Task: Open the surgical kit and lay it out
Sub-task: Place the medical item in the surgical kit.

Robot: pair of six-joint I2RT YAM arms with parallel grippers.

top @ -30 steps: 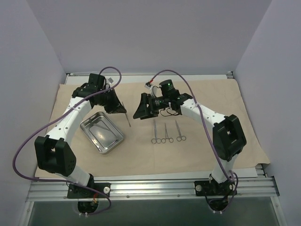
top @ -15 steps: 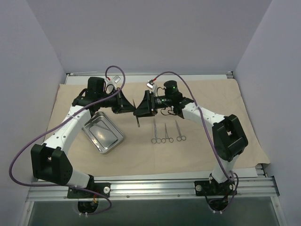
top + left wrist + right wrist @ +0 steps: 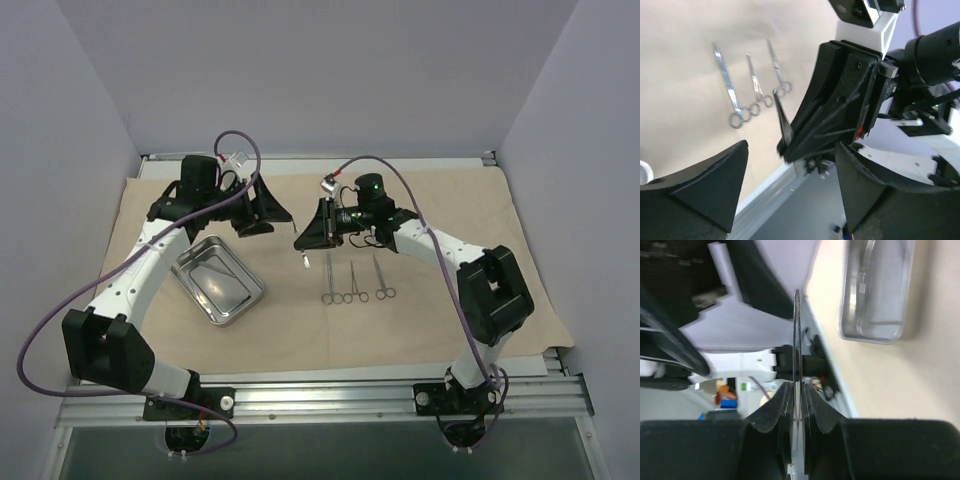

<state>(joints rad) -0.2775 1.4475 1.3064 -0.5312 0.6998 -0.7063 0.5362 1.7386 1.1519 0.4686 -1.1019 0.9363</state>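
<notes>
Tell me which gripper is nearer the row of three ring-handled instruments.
Right. The right gripper, shut on a slim steel instrument, hangs just up-left of the row of instruments; the left gripper, open, sits farther left.

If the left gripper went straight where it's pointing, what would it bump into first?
Probably the right gripper, shut on a slim steel instrument, right in front of the open left gripper. The gap is hard to judge.

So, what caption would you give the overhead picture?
Right gripper holds a slim steel instrument over the beige cloth, left gripper open alongside.
</notes>
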